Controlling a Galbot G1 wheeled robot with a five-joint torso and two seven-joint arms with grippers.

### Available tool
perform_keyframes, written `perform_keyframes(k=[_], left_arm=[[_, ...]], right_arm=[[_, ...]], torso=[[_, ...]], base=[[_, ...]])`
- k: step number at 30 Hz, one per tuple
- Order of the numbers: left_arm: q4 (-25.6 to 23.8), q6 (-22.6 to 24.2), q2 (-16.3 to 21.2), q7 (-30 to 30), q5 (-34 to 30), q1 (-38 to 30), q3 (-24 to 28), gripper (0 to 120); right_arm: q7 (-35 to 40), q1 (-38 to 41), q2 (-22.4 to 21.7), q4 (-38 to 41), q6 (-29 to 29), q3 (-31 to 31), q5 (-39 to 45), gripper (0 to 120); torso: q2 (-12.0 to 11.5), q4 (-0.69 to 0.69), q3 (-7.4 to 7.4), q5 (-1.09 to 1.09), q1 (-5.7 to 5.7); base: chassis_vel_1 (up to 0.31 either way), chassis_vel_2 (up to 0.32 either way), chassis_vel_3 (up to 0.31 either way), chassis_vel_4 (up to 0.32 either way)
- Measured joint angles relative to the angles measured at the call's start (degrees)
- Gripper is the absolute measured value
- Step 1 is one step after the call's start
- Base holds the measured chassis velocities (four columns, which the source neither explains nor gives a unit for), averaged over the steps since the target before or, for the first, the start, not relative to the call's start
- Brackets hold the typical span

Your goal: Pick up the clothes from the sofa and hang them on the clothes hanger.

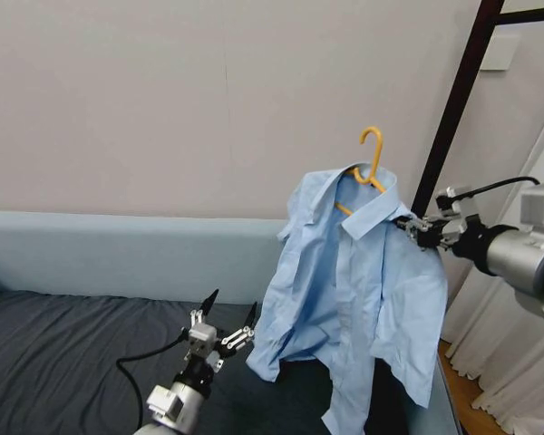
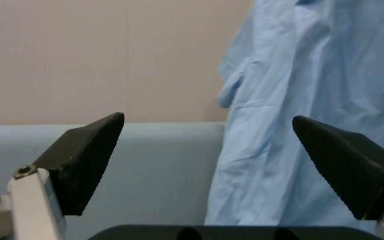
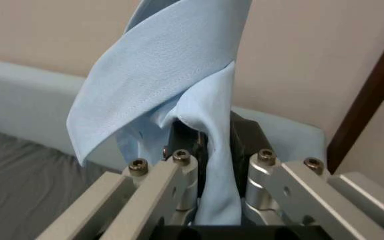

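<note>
One pinch holds everything: right tool [image 1: 413,230] clamped on the shirt [image 1: 344,290], which hangs on a hanger [image 1: 377,163] over the sofa [image 1: 91,254]; left tool [image 1: 231,308] gapes empty. Fabric slipping would drop it.

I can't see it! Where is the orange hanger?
In the head view, the orange hanger pokes out of the collar of the light blue shirt, right of centre, beside the right gripper and dark pole.

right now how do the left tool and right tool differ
The left tool is open and empty; the right tool is shut on the light blue shirt at its shoulder. The left tool sits low over the dark grey sofa seat; the right tool is raised high. Both have silver linkages.
</note>
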Motion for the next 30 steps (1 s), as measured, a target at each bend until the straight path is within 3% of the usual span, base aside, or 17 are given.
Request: perform_keyframes(k=[3, 5, 8, 12, 21, 25, 30], left_arm=[[2.41, -4.49, -5.51, 0.39, 3.95, 5.89, -3.85, 100], [2.99, -5.42, -6.33, 0.4, 4.82, 6.75, -4.19, 100], [5.28, -9.14, -11.14, 0.49, 8.41, 11.23, -5.24, 100], [6.06, -10.52, -14.36, 0.5, 9.74, 13.34, -5.56, 100], [6.41, -11.01, -16.32, 0.42, 12.22, 16.81, -6.04, 100], [6.47, -10.48, -16.77, 0.38, 12.43, 18.49, -6.7, 100], [5.57, -9.83, -17.97, 0.37, 12.82, 20.03, -7.03, 100]], right_arm=[[1.81, 0.77, -2.91, -1.33, -0.86, 2.7, 4.02, 7], [2.23, 0.93, -3.59, -1.64, -1.01, 3.13, 4.63, 7], [4.56, 1.62, -8.67, -4.19, -2.45, 6.12, 7.54, 7], [6.51, 1.84, -11.54, -5.94, -3.74, 9.25, 10.04, 7], [11.11, 1.93, -16.65, -8.26, -6.67, 17.9, 16.17, 7], [12.66, 2.84, -17.19, -9.62, -8.42, 17.32, 15.91, 7], [11.76, 1.96, -14.24, -12.52, -8.88, 14.21, 8.54, 7]], torso=[[0.0, -0.01, 0.0, 0.02, 0.0], [0.0, -0.01, 0.0, 0.01, 0.0], [0.0, -0.02, 0.0, 0.01, 0.0], [0.0, -0.02, 0.0, 0.02, 0.0], [0.0, -0.02, 0.0, 0.0, 0.0], [0.0, -0.01, 0.0, 0.0, 0.0], [0.01, -0.01, 0.01, 0.01, -0.01]], base=[[0.0, 0.0, 0.0, 0.0], [0.0, 0.0, 0.0, 0.0], [0.0, 0.0, 0.0, 0.0], [0.0, 0.0, 0.0, 0.0], [0.0, 0.0, 0.0, 0.0], [0.0, 0.0, 0.0, 0.0], [0.0, 0.0, 0.0, 0.0]])
